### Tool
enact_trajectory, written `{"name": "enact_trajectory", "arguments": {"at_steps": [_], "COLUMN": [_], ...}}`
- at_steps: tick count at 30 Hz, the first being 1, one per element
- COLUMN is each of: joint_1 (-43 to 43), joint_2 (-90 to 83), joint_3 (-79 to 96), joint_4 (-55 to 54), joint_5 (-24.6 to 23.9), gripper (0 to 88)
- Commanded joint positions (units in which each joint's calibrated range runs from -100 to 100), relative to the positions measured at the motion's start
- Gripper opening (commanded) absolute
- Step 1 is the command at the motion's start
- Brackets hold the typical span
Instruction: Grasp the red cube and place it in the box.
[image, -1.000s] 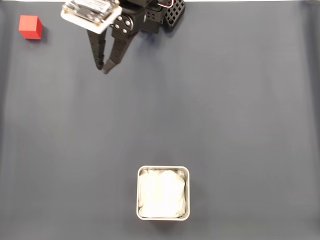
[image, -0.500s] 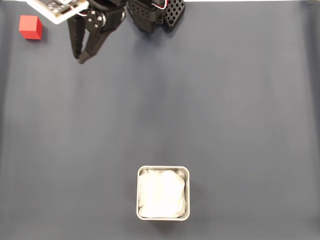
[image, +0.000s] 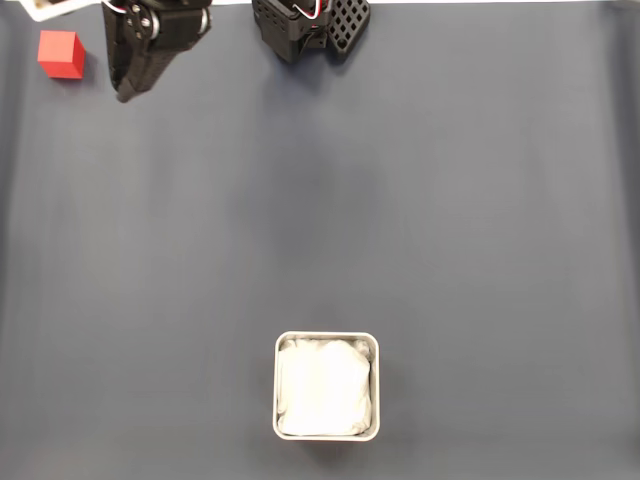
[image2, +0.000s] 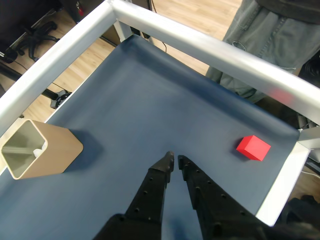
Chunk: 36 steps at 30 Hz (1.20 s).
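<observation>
Though near corner, red cube unobstructed

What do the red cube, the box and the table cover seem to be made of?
The red cube: probably plastic or painted wood, matte, with flat even faces and no glare. The box: likely thin metal, given its pale shiny rim; the wrist view shows tan outer walls, and its white crumpled lining looks like cloth or paper. The table cover: dark blue matte sheet, perhaps fabric or rubber.

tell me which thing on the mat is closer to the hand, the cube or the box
The small matte red cube: it sits just beside the hand at the mat's top-left corner, while the metal-rimmed, white-lined square box lies far across the mat.
</observation>
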Motion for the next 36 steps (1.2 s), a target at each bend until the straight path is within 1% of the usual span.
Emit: {"name": "enact_trajectory", "arguments": {"at_steps": [1, 11, 25, 36], "joint_1": [2.6, 8.6, 16.8, 22.2], "joint_2": [0.4, 2.9, 6.0, 8.4], "joint_3": [-2.4, -2.4, -2.1, -2.1], "joint_4": [0.0, -0.3, -3.7, -4.7], "joint_5": [-0.4, -1.1, -1.9, -1.5], "gripper": [0.0, 0.0, 0.2, 0.2]}}
